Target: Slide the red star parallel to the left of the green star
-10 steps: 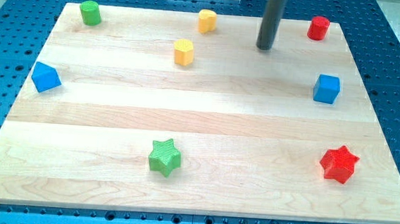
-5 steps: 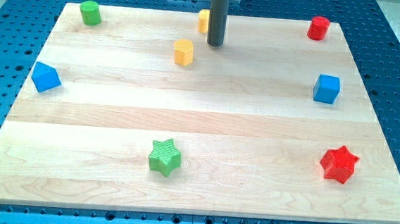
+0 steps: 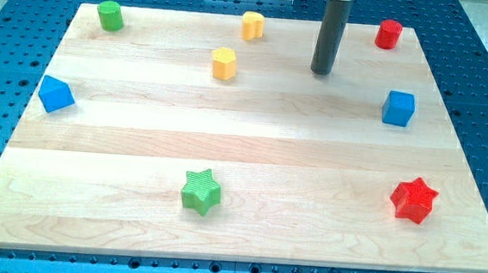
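The red star (image 3: 413,200) lies near the board's bottom right corner. The green star (image 3: 201,191) lies at the bottom, left of centre, far to the left of the red star. My tip (image 3: 322,71) rests on the board in the upper middle right, well above both stars and touching no block. It stands left of the red cylinder (image 3: 389,34) and up-left of the blue cube (image 3: 398,109).
A yellow block (image 3: 224,63) and a second yellow block (image 3: 253,24) sit left of my tip near the top. A green cylinder (image 3: 109,14) is at the top left. A blue block (image 3: 56,94) lies at the left edge. The wooden board (image 3: 123,145) rests on a blue perforated table.
My tip swung left to beside the upper yellow block, then came back right and slightly lower. No block has moved.
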Robot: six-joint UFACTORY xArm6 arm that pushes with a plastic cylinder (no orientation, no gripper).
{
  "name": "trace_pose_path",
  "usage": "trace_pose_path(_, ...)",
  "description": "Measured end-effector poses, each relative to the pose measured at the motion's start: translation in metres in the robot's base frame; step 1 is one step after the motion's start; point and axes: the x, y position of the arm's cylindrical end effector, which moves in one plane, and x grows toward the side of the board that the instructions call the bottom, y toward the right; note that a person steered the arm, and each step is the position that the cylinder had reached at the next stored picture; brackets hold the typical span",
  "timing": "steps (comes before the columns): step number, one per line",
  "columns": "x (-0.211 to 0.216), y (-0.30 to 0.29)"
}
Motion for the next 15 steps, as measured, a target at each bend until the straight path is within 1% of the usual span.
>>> trace_pose_path(1, 0.0, -0.008)
trace_pose_path(3, 0.0, -0.052)
trace_pose_path(5, 0.02, -0.12)
trace_pose_path(6, 0.058, -0.092)
trace_pose_path(7, 0.177, -0.053)
trace_pose_path(8, 0.189, 0.027)
trace_pose_path(9, 0.181, 0.107)
trace_pose_path(10, 0.238, 0.176)
trace_pose_path(11, 0.245, 0.135)
trace_pose_path(12, 0.242, 0.036)
trace_pose_path(13, 0.239, -0.024)
trace_pose_path(14, 0.205, -0.095)
trace_pose_path(15, 0.198, -0.159)
